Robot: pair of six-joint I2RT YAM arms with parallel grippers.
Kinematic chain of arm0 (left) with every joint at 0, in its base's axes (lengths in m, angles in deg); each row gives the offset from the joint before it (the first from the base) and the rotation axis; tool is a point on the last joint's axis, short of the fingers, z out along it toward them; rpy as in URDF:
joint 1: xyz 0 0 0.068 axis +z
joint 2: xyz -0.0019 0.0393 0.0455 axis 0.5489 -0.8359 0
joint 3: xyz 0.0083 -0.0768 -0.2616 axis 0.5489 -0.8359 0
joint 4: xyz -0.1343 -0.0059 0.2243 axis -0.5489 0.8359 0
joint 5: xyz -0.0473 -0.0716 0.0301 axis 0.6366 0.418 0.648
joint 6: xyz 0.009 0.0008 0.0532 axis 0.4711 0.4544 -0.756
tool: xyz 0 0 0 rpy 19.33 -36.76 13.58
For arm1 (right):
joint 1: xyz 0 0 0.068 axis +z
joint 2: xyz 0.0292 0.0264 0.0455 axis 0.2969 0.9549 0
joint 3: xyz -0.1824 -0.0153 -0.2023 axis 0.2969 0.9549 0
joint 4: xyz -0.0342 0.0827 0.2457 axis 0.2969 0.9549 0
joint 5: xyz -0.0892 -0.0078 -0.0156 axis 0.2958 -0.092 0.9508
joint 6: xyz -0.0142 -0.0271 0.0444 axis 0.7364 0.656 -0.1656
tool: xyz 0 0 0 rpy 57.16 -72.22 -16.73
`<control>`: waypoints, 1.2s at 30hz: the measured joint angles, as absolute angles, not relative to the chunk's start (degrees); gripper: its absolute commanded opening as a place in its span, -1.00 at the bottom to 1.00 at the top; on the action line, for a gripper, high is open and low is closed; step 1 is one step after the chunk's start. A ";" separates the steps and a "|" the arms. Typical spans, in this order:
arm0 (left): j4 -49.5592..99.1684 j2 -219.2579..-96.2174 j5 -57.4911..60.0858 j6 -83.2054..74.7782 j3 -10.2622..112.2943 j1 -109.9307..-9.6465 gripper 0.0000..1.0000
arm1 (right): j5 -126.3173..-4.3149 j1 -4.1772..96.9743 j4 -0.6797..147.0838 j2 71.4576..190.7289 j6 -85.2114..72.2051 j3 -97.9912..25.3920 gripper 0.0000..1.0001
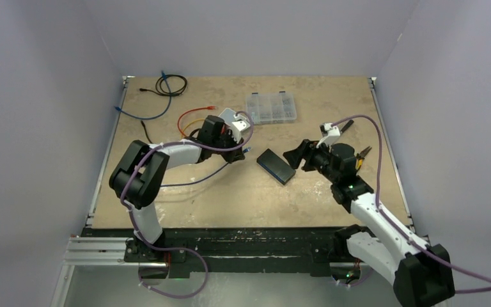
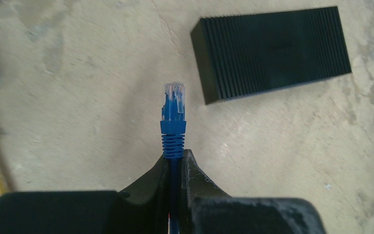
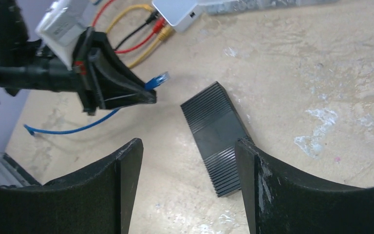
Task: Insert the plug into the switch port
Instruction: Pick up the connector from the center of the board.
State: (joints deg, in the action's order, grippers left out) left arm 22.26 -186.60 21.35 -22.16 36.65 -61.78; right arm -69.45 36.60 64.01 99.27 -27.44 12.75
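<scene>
A black ribbed switch (image 1: 275,165) lies flat on the table's middle; it also shows in the left wrist view (image 2: 271,51) and the right wrist view (image 3: 219,134). My left gripper (image 1: 240,148) is shut on a blue cable just behind its boot, and the clear plug (image 2: 174,101) sticks out past the fingertips, a short way left of the switch. The plug also shows in the right wrist view (image 3: 159,79). My right gripper (image 3: 187,146) is open and empty, hovering just right of the switch (image 1: 296,155). The switch ports are hidden.
A white box (image 1: 238,119) with red, yellow and black cables sits behind the left gripper. A clear parts case (image 1: 270,107) lies at the back. Black and blue cables (image 1: 166,86) coil at the back left. The blue cable (image 1: 195,180) trails left across the table.
</scene>
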 measured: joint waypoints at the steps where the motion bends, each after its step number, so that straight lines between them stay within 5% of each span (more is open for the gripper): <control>1: 21.89 -186.60 22.31 -21.18 36.08 -61.78 -1.00 | -69.31 36.60 63.98 101.34 -26.93 12.22 0.45; 21: 20.58 -186.62 28.52 -5.58 29.33 -64.93 -1.00 | -72.40 34.81 59.66 132.90 -19.55 0.70 0.50; 36: 20.80 -187.41 29.02 -1.88 30.37 -67.94 -1.00 | -85.71 34.46 45.30 131.92 -20.16 6.71 0.40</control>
